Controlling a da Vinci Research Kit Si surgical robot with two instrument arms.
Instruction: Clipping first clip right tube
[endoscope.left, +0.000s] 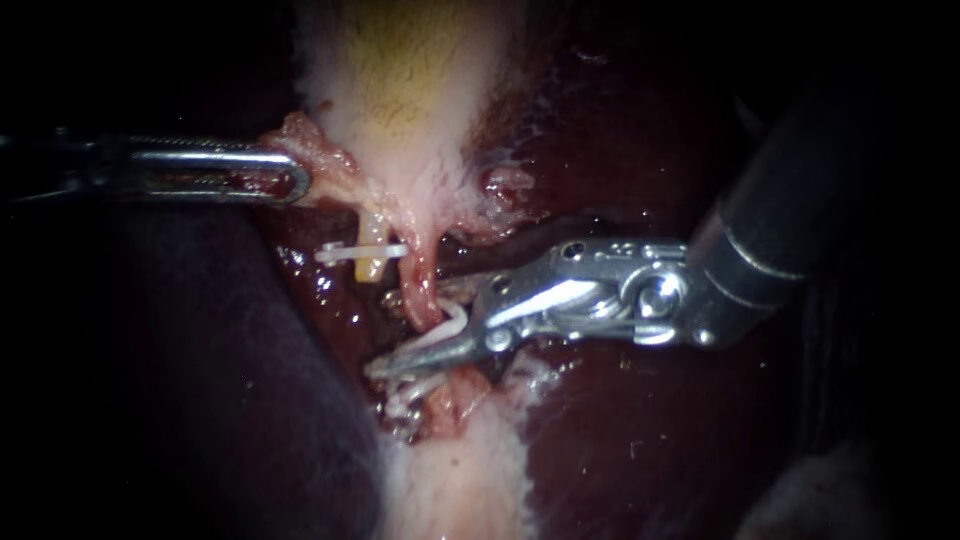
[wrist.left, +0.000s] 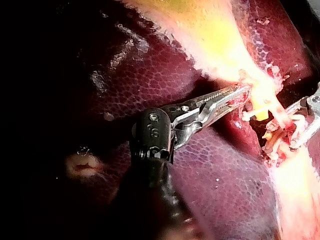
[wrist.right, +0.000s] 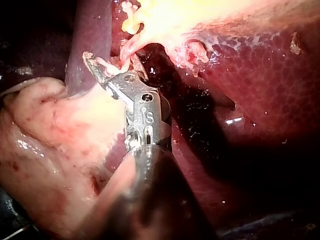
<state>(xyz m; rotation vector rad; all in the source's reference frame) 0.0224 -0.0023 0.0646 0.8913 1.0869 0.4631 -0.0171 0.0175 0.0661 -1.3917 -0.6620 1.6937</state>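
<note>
Endoscope view, right instrument (endoscope.left: 390, 365): made out the jaws?

Came in from the right. Jaws spread open around the right tube, holding a white clip (endoscope.left: 453, 320) not yet closed on it (endoscope.left: 425, 295). Could not tell how far round the tube; tip half buried in wet strands.

And the tube itself?

Ran pink from the gallbladder (endoscope.left: 400, 90) neck down across the liver (endoscope.left: 650, 450), just beside a yellowish stub (endoscope.left: 372, 266) carrying a second clip (endoscope.left: 345, 254). Lost the lower stretch under pale fragments, too tangled to name.

Left instrument (endoscope.left: 298, 183)?

Reached in from the left, jaws closed on a tissue flap (endoscope.left: 315, 150) beside the neck. Shaft mostly swallowed by darkness.

Wrist views any help?

Little. Hid the jaw tips among tissue in the right wrist view; cut the right instrument off at the edge in the left wrist view.
</note>
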